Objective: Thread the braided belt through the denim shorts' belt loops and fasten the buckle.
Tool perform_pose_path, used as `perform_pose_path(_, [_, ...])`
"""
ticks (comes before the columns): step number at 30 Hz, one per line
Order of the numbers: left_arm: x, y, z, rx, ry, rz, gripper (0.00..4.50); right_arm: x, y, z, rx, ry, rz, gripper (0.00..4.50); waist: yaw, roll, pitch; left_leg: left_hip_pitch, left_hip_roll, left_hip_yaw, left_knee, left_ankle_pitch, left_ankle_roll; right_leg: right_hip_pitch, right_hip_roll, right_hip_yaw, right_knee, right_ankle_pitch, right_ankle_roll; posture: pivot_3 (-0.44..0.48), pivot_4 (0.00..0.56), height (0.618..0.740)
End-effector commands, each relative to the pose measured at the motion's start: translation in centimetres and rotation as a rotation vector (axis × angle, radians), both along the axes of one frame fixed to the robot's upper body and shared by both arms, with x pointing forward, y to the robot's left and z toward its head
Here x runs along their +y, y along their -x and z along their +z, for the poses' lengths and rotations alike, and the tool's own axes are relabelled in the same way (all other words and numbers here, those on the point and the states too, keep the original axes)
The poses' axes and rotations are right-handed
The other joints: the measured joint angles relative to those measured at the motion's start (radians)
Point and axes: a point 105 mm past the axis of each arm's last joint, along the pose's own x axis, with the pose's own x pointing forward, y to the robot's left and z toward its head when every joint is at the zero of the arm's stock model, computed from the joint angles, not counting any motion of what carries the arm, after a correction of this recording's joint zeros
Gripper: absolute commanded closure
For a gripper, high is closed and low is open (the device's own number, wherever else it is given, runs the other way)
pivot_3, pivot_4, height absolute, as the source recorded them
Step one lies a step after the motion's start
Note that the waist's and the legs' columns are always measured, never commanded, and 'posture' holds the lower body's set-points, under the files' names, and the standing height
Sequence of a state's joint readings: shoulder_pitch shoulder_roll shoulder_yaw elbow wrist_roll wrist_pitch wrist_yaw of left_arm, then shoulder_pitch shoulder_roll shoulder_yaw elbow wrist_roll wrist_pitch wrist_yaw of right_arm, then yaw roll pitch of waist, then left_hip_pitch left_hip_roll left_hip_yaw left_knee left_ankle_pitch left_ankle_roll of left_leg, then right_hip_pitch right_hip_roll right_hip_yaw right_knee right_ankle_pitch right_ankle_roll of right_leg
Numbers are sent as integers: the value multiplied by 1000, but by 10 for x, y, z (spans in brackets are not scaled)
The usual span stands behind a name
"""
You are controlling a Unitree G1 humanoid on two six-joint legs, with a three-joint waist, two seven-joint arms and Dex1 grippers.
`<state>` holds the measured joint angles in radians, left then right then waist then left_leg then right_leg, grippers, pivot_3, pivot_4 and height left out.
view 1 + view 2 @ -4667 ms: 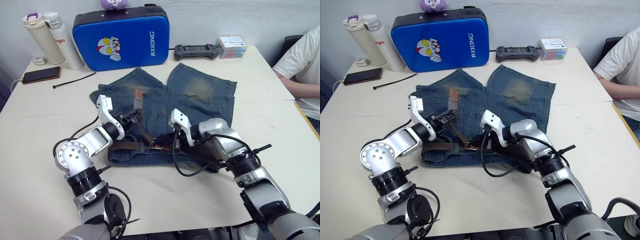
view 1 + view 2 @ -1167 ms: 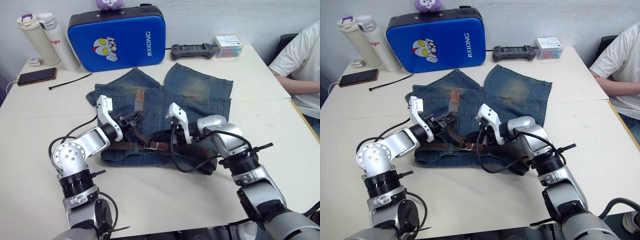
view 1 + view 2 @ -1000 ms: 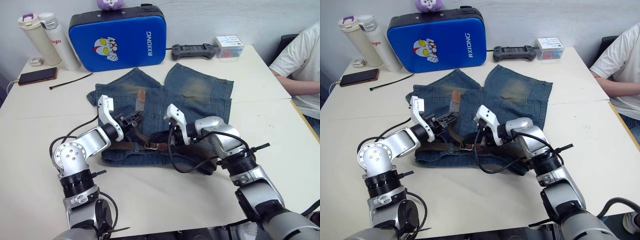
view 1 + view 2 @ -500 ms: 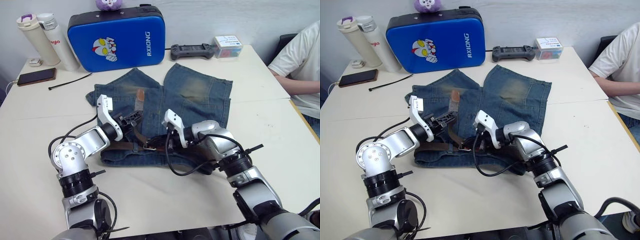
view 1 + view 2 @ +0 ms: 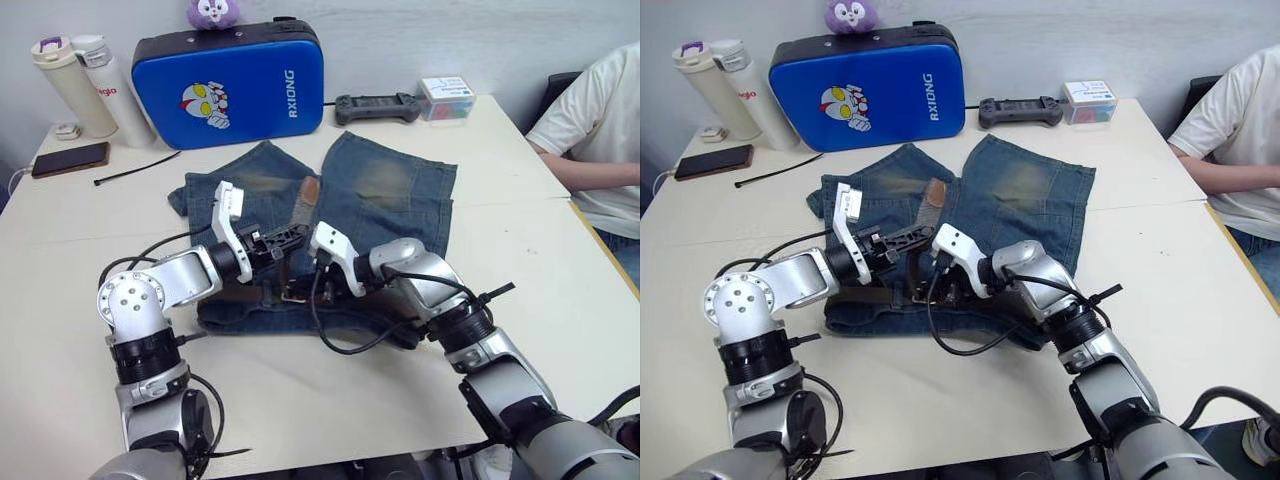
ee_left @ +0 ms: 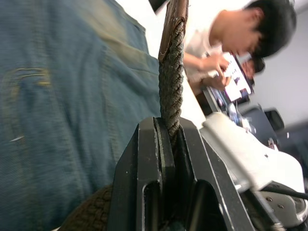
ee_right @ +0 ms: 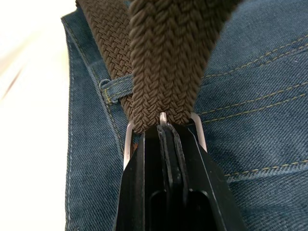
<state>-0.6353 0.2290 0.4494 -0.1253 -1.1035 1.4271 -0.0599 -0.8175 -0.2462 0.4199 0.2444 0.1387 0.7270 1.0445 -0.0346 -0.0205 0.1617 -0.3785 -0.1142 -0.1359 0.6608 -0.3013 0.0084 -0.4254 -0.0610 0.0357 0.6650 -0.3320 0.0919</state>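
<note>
On the white table (image 5: 90, 215), the denim shorts (image 5: 400, 195) are lying flat while the buckling step is going on.
The left gripper (image 5: 290, 238) is pinching the braided belt (image 6: 171, 82) taut; the right gripper (image 7: 166, 139) is clamping the buckle (image 7: 129, 139) at the waistband, and the prong likely needs seating next.

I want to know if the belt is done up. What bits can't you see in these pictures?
- Buckle: right wrist view, mostly behind the belt and the right claw; only silver edges and a prong tip show, so fastened or not is unclear.
- Belt loops: head views, covered by the left claw and the arms; one shows.
- Belt's tan tip: left wrist view, cut off by the edge.
</note>
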Motion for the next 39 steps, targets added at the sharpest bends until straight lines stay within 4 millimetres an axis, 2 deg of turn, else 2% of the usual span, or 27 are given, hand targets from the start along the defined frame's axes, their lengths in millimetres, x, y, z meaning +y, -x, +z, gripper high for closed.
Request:
perform_pose_path(1, [-7,8,36,-119,72,-102,4500,-11,9,-55,103,197,-60,4407,1,0,0,4,0,0,-2,0,0,2,0,0,0,0,-1,0,150,740])
perform_pose_path(8, [-8,2,37,-110,67,-98,4500,-7,21,-62,12,221,33,4407,2,-1,-1,8,2,2,-7,-1,-2,3,1,0,-1,0,-1,0,150,740])
perform_pose_path(12, [-12,-8,41,-101,58,-105,4500,-6,27,-66,-71,258,104,4407,5,-1,-1,9,3,3,-7,-1,-2,3,1,0,-1,0,-2,0,150,740])
perform_pose_path(23, [-59,-26,57,-141,12,-299,4500,1,29,-68,-140,272,123,4407,6,-1,-2,10,4,4,-8,-1,-2,3,2,0,-2,2,-4,0,150,740])
perform_pose_path(30, [-78,-37,38,-138,-49,-362,4500,2,29,-67,-160,257,116,4407,6,0,-4,10,4,4,-9,0,-3,3,2,0,-3,2,-4,0,150,740])
perform_pose_path(36, [-78,-39,26,-144,-91,-389,4500,-5,21,-63,-119,212,0,4407,5,0,-5,10,4,4,-10,0,-3,3,2,0,-3,2,-4,0,150,740])
perform_pose_path(39, [-76,-40,10,-123,-137,-377,4500,-14,12,-50,-127,187,-84,4407,6,0,-5,11,4,4,-10,0,-3,3,2,0,-3,2,-4,0,150,740])
